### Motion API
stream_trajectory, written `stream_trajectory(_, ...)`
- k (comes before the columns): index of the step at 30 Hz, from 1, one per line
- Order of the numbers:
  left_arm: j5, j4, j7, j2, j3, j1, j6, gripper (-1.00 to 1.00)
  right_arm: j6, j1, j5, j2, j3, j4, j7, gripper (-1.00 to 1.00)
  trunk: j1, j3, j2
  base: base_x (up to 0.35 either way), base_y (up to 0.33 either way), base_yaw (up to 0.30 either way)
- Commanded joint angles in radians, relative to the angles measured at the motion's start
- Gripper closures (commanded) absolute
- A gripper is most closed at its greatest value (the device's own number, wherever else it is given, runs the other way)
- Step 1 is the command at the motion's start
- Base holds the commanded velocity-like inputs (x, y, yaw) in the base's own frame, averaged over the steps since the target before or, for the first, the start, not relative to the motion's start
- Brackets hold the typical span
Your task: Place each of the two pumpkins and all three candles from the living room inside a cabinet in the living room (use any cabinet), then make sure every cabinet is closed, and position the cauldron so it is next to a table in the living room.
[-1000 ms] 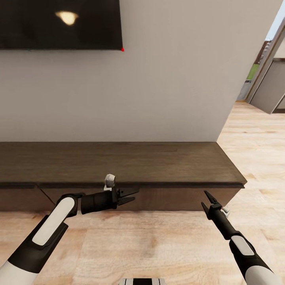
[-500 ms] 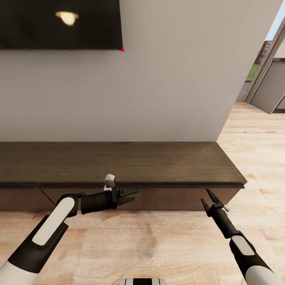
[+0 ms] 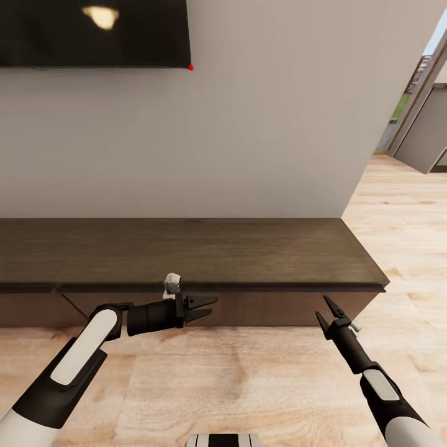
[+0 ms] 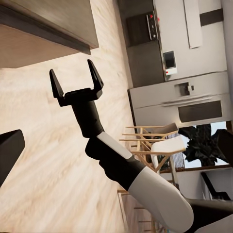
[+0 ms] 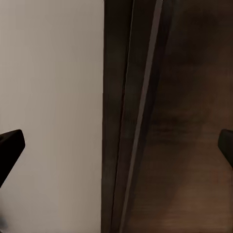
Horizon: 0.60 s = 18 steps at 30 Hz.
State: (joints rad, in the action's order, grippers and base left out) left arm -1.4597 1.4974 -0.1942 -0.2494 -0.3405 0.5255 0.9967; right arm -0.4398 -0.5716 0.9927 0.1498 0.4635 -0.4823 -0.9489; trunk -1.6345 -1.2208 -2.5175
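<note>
Facing the cabinet (image 3: 186, 251), the long low dark-brown unit against the pale wall, drawer fronts flush and shut as far as visible. Left gripper (image 3: 208, 307) at about 7 o'clock in the head view, pointing sideways just in front of the drawer face, jaws apart and holding nothing. Right gripper (image 3: 327, 311) at about 5 o'clock, aimed up at the cabinet's right end, jaws spread wide and empty; seen again from the left wrist camera (image 4: 75, 80) with both prongs clearly parted. Right wrist camera looking along the cabinet's top edge (image 5: 141, 116) with the wall beside it, very close. Wall-mounted TV (image 3: 93, 31) at 11 o'clock, wooden floor (image 3: 248, 379) below. Probably the step of opening a drawer, with no handle to hook. Best to slide one fingertip into the gap under the top lip near the drawer's middle, keep the wrist level, pull straight back, slowly. Risk of slipping off the smooth front if angled. No pumpkins, candles or cauldron among what can be seen here.
</note>
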Motion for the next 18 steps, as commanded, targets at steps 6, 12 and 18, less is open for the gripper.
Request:
stream_trajectory(6, 0.009, 0.0, -0.01, 0.0, -0.002, 0.001, 0.0, -1.0, -0.008, -0.001, 0.006, 0.0, 0.001, 0.001, -0.002, -1.0, -0.001, -0.012, -0.001, 0.0, 0.0, 0.0)
stream_trajectory(12, 0.009, 0.0, -0.01, 0.0, -0.002, 0.001, 0.0, -1.0, -0.009, -0.001, 0.006, 0.001, 0.001, 0.001, -0.002, -1.0, -0.001, -0.012, -0.001, 0.0, 0.0, 0.0)
stream_trajectory(18, 0.009, 0.0, -0.01, 0.001, -0.002, 0.001, 0.0, -1.0, -0.01, -0.001, 0.006, 0.002, 0.001, 0.0, 0.001, -1.0, -0.001, -0.012, -0.001, 0.0, 0.0, 0.0)
